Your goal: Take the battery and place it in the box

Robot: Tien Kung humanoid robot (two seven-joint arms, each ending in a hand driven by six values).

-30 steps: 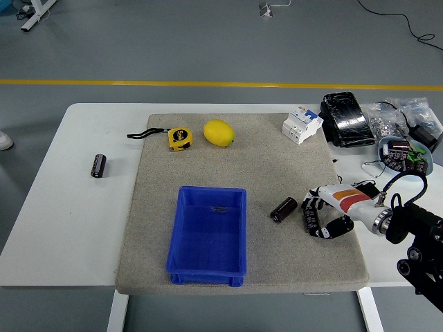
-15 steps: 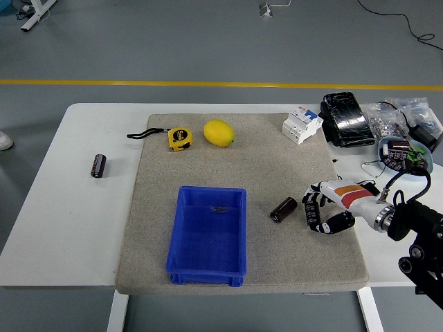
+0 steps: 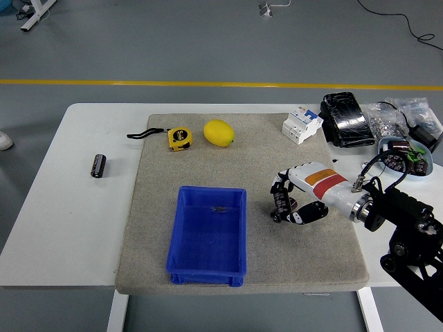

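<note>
A dark cylindrical battery lies on the grey mat right of the blue box, mostly hidden by my right hand. The white-and-black hand reaches in from the right, and its curved fingers arch over the battery's left side with the thumb on the near side. The hand is raised above the battery, which rests on the mat. A second black battery lies on the bare table at the far left. The box holds only a small dark mark. My left arm does not show.
A yellow tape measure and a lemon sit at the mat's far edge. A white breaker, a black pouch, bags of parts and a blue bowl crowd the table's right side.
My right hand has swung left and slightly farther over the mat, from beside the battery to right over it. The battery itself has not visibly moved.
</note>
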